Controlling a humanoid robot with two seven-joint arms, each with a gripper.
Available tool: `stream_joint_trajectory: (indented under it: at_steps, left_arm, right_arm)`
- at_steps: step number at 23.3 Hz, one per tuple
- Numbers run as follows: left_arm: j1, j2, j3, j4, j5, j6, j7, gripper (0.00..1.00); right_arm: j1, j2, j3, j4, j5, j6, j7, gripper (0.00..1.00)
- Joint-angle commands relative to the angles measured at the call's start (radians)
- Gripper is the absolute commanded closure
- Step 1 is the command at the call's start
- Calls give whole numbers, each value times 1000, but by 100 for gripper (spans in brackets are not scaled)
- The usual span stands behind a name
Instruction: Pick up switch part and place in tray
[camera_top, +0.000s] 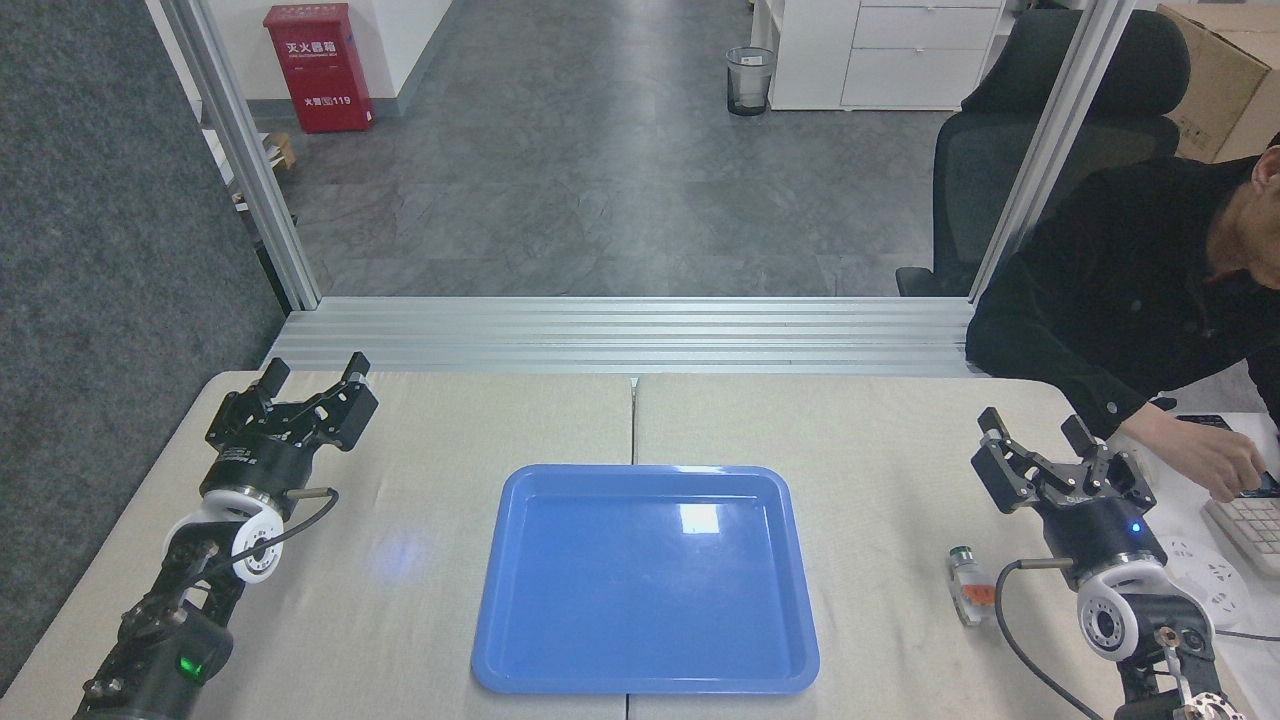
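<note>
The switch part (970, 588), a small whitish block with an orange-red tab and a green-and-silver cap at its far end, lies on the table right of the tray. The large glossy blue tray (510, 640) sits in the middle with nothing in it. My right gripper (1032, 428) stands open just beyond and right of the switch, holding nothing. At the far left of the table my left gripper (313, 371) is open too, well away from both tray and switch.
A person in a black sleeve (1120, 300) leans in at the right, hand (1215, 462) over a keyboard (1250, 525) close to my right arm. A white round thing (1205, 585) lies by that arm. An aluminium rail (620, 335) bounds the table's far edge.
</note>
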Motion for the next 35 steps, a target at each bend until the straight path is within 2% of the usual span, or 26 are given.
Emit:
stream_joint_trajectory:
  at_steps: [1,10,13,17,19,23,26,30,35]
  left_arm:
    - [0,0,0,0,0,1,0,0]
    - [0,0,0,0,0,1,0,0]
    - [0,0,0,0,0,1,0,0]
    - [0,0,0,0,0,1,0,0]
    - [0,0,0,0,0,1,0,0]
    - [0,0,0,0,0,1,0,0]
    - [0,0,0,0,0,1,0,0]
    - [1,0,0,0,0,-1,0,0]
    - [1,0,0,0,0,1,0,0]
  right_arm:
    - [1,3,-2,-4,0,0,1,0]
    - [4,8,1,-4,3,1,1,0]
    - [48,24,12,-5,5,1,21,0]
    - [65,57,39,-11,11,33,125,0]
    - [102,75,65,-11,20,76,171,0]
    - [176,71,81,-31,72,93,166,1]
    - [208,75,86,-31,75,93,166,3]
    - [216,94,87,18,89,95,173,3]
    - [219,83,87,64,91,93,168,9]
